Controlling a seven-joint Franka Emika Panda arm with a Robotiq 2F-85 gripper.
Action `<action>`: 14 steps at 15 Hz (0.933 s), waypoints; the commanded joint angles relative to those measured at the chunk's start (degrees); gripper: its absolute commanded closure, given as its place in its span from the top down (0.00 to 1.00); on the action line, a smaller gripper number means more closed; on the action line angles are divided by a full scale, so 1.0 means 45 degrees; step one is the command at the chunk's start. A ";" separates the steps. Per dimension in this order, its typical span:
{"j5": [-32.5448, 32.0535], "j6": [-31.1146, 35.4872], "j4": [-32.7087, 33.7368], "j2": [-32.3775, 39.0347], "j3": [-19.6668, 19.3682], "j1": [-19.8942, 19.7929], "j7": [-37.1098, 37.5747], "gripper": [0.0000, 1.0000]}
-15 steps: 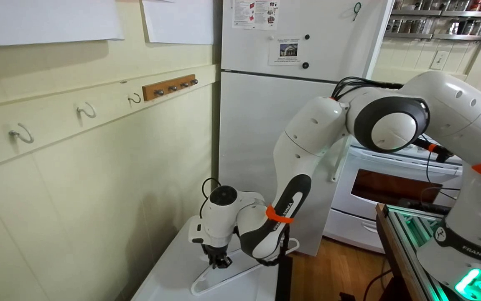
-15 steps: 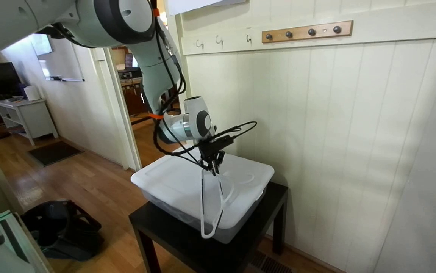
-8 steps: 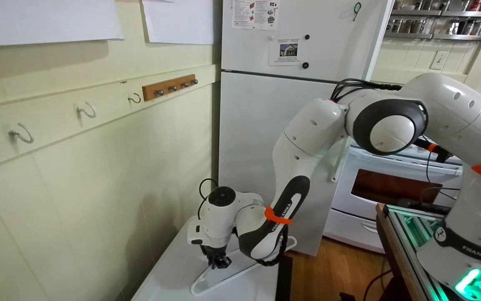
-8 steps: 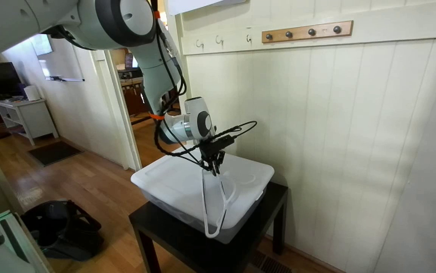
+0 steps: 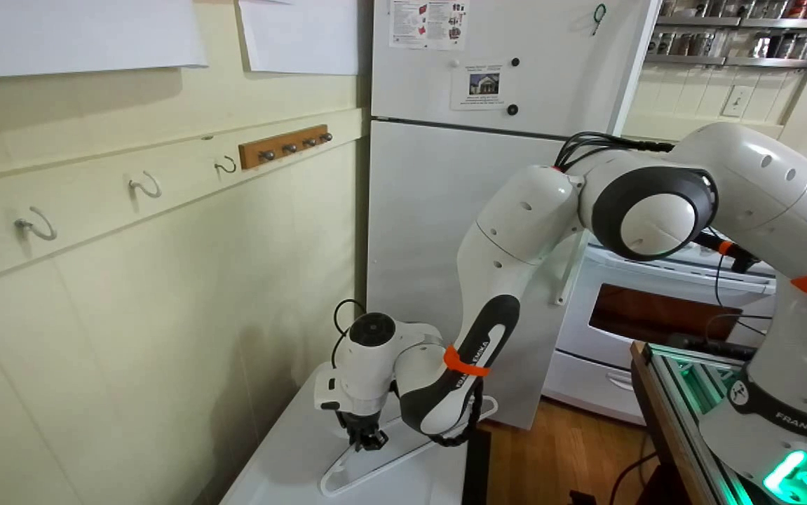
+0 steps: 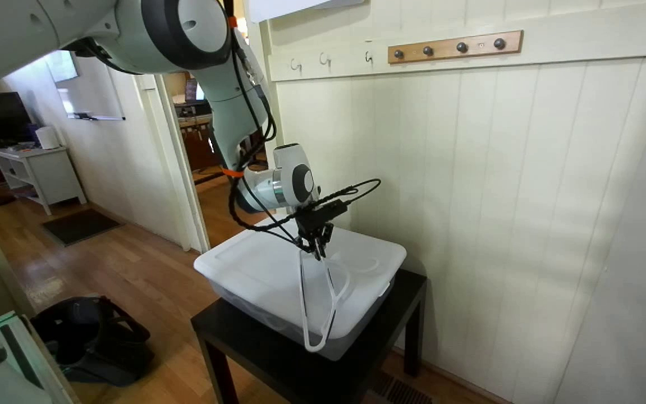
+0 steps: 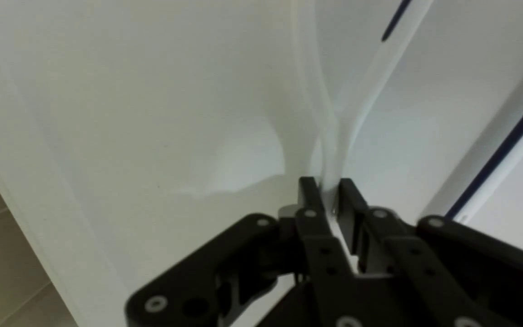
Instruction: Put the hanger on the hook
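A cream wall is forming the background, and a white box is standing on a black table. The hanger is extending over the box, one end reaching past its edge; whether it is touching the box is not showing. The gripper is pinching one thin white bar of the hanger, just beside a fork. Three hooks are projecting from the wall rail, higher and well apart from the hanger; the intended one is not being indicated. Handling: the hanger is probably behaving as a light, stiff, smooth part, so an off-centre grip is likely risking swivel. Gripping near the neck, leaving the curved top free, is appearing best; whether the present grip is matching this is not showing
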 commanded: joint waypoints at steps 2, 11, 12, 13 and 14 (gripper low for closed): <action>-0.0116 0.0223 -0.0153 -0.0103 -0.0015 -0.0032 0.0256 0.45; -0.0828 0.1612 -0.1558 -0.0902 0.0103 -0.0355 -0.0384 1.00; -0.0974 0.1817 -0.1612 -0.0823 0.0185 -0.0463 -0.0778 1.00; -0.1073 0.1933 -0.1616 -0.0724 0.0299 -0.0596 -0.1173 1.00; -0.1177 0.2022 -0.1638 -0.0654 0.0258 -0.0601 -0.1458 1.00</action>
